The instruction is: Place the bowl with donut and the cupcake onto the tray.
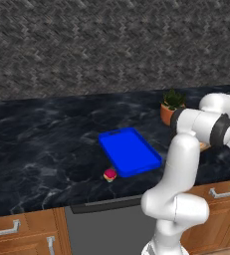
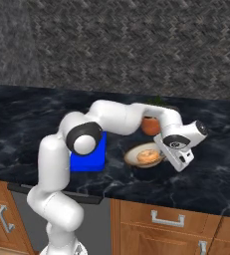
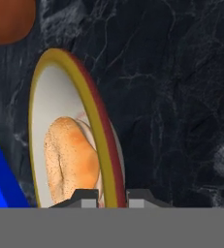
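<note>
The shallow bowl sits on the dark counter right of the blue tray, and the orange-tan donut lies inside it. In the hand view the bowl shows a yellow and red rim, with the donut resting near my fingers. My gripper is shut on the bowl's rim, one fingertip inside and one outside. From the right base view the gripper meets the bowl's right edge. The small pink-topped cupcake stands on the counter just off the tray's near left corner.
A terracotta pot with a green plant stands close behind the bowl, also seen as the pot. The counter's front edge runs just below the cupcake. My arm hides part of the tray in the right base view.
</note>
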